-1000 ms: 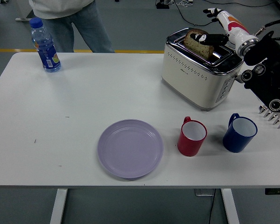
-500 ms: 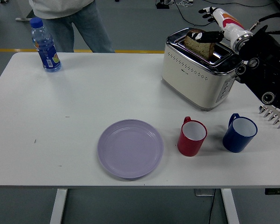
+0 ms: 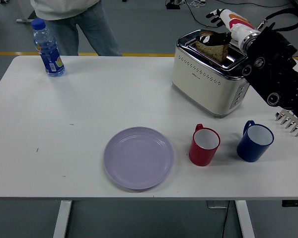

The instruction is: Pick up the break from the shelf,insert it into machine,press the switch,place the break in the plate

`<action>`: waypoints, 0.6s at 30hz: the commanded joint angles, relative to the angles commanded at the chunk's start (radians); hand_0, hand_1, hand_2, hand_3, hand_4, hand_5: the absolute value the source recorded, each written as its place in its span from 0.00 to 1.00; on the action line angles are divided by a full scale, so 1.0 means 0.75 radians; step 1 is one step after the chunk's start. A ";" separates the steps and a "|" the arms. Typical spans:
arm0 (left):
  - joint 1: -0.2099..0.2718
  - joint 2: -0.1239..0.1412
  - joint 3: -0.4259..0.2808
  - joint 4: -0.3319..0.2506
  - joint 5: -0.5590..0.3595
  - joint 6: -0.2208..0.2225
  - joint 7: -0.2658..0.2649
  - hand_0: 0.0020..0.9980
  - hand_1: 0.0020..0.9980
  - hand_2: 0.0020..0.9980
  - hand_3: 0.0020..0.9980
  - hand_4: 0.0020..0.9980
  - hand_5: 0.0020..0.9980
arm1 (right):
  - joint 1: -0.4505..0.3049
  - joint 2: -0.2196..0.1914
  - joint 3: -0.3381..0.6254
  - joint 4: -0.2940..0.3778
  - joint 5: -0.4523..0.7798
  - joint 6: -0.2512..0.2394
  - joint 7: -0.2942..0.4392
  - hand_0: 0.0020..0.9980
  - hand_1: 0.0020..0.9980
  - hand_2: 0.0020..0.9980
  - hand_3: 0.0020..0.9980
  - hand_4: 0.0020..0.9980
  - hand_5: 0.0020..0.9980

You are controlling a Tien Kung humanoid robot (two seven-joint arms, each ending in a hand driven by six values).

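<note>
Bread (image 3: 211,48) stands on edge in the toaster (image 3: 211,74), half out of the slot, its long side running along the slot toward the back left. Right hand (image 3: 221,30) is open at its top corner.

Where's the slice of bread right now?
In the head view the bread is at the far right of the table, sticking up out of the toaster slot, with the right hand still open at its top.
</note>
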 joint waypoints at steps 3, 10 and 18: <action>-0.003 0.000 0.001 0.000 -0.001 0.000 0.000 0.69 0.72 0.70 0.58 0.31 0.82 | 0.013 0.019 -0.012 -0.037 -0.006 0.005 -0.004 0.75 0.69 0.72 0.77 0.84 0.43; -0.006 -0.001 0.002 0.000 -0.006 0.002 0.000 0.69 0.72 0.70 0.58 0.31 0.82 | 0.022 0.053 0.001 -0.123 0.003 0.005 -0.007 0.73 0.68 0.70 0.76 0.83 0.42; -0.009 -0.003 0.001 0.000 -0.006 0.004 -0.001 0.70 0.72 0.70 0.58 0.31 0.81 | 0.034 0.088 0.011 -0.196 -0.007 -0.007 -0.009 0.69 0.65 0.67 0.73 0.82 0.40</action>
